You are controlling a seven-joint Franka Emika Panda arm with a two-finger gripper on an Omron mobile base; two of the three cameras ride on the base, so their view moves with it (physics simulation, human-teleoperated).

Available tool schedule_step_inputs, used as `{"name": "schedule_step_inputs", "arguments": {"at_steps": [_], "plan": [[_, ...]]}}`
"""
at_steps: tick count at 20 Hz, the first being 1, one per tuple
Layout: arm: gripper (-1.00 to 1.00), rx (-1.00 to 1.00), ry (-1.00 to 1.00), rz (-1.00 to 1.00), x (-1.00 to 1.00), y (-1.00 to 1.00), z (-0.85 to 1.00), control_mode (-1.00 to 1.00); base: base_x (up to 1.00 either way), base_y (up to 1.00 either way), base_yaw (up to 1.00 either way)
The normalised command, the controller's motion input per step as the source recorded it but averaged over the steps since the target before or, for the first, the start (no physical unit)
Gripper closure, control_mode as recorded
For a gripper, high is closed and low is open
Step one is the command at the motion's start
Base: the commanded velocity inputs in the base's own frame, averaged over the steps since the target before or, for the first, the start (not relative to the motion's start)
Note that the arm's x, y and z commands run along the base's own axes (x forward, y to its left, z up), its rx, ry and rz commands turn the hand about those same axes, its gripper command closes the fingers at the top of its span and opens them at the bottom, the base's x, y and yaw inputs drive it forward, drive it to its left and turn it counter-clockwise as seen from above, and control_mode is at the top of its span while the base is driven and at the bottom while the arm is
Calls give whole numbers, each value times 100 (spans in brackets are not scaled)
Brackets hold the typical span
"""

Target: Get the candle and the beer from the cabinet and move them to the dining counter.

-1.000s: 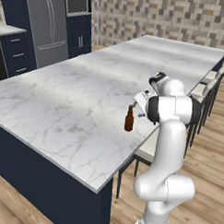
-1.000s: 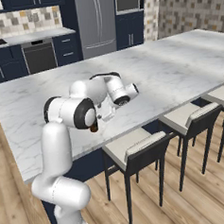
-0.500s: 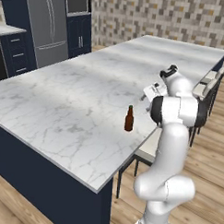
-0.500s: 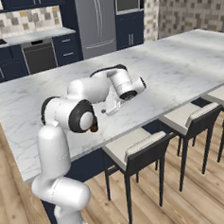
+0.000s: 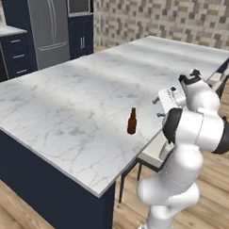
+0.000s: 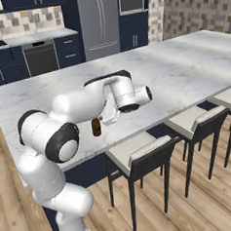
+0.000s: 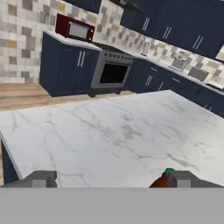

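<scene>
Since a second ago the hand (image 7: 109,178) is pulling up and away from the beer (image 5: 131,122), swinging toward the stool side of the bench (image 5: 64,109). Its fingers (image 7: 41,178) are sitting spread wide apart, gripping nothing. That bottle is standing upright on the marble, close to the near long edge by the stools (image 6: 140,157), just beside the hand.

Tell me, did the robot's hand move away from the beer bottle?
Yes. The gripper rose and drew back from the beer, which stands alone on the dining counter.
</scene>
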Motion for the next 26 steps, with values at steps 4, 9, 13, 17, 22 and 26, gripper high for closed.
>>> {"name": "schedule_step_inputs", "arguments": {"at_steps": [4, 9, 13, 17, 22, 26], "plan": [[-100, 4, -1, -16, -98, 28, 44, -100, 0, 0, 0], [-100, 3, 2, -14, -81, 48, 56, -100, 0, 0, 0], [-100, 0, 12, -13, -73, 58, 63, -100, 0, 0, 0], [-100, 0, 20, -10, -64, 67, 61, -100, 0, 0, 0], [-100, -3, 26, -16, -61, 69, 28, -100, 0, 0, 0], [-100, -6, 33, -31, -63, 57, -5, -100, 0, 0, 0]]}}
